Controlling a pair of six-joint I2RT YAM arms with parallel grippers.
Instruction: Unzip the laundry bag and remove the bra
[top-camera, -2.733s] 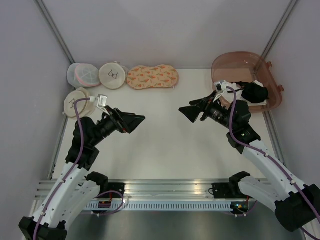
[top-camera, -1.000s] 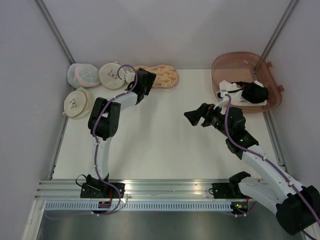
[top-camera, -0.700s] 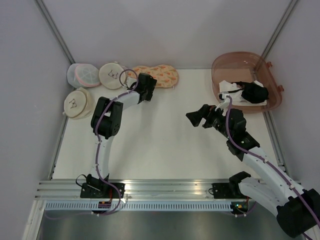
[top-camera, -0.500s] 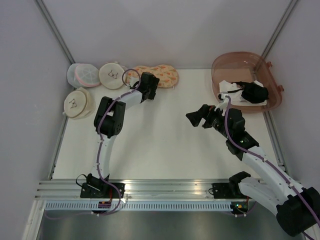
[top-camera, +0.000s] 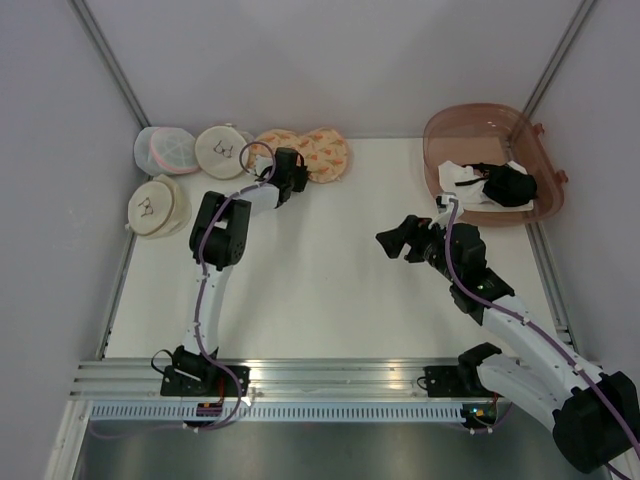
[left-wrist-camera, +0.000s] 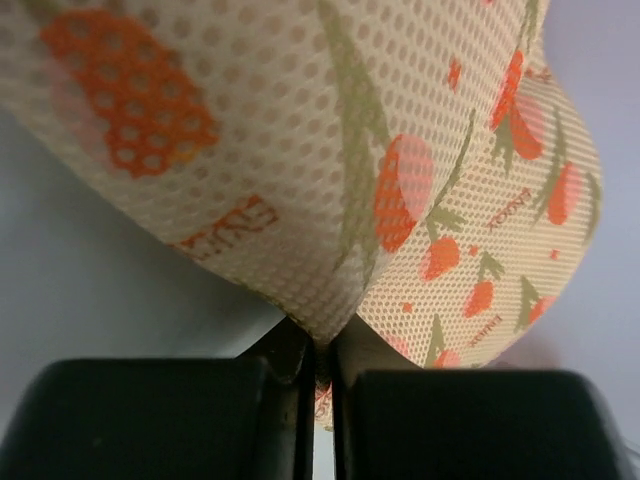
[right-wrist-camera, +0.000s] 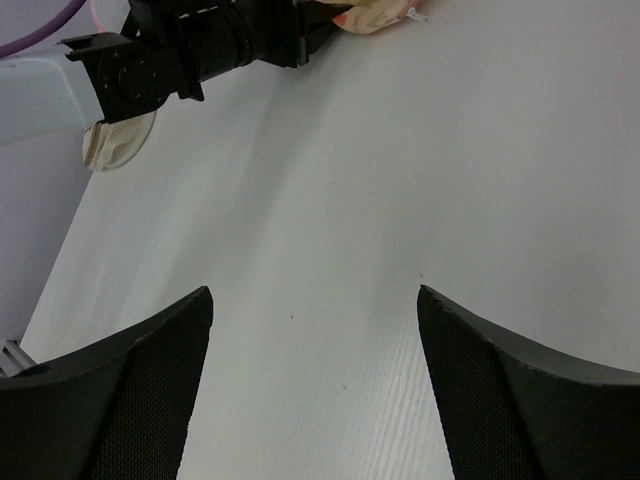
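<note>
In the top view the left arm rises from its base at the bottom left, runs straight up the frame to a black elbow near the left middle, then bends right and up toward the far edge of the table (top-camera: 320, 300). Its wrist lies low and level there. The left gripper (top-camera: 293, 172) meets the near edge of the laundry bag (top-camera: 326, 153), which lies in the upper left-centre of the frame, just right of a round cream pouch (top-camera: 224, 151). The bag is bunched into two lobes either side of the gripper. In the left wrist view the left gripper (left-wrist-camera: 320, 350) has its two black fingers (left-wrist-camera: 150, 415) pressed almost together, pinching a fold of the bag's printed mesh (left-wrist-camera: 400, 150), which fills the upper frame.

The right arm slants from the bottom right corner up to the centre right, with its wrist turned toward the left. The right gripper (top-camera: 392, 243) hangs over bare table, well apart from the bag. In the right wrist view its fingers (right-wrist-camera: 140, 390) are spread wide with nothing between them. The left arm crosses the upper left of that view.
</note>
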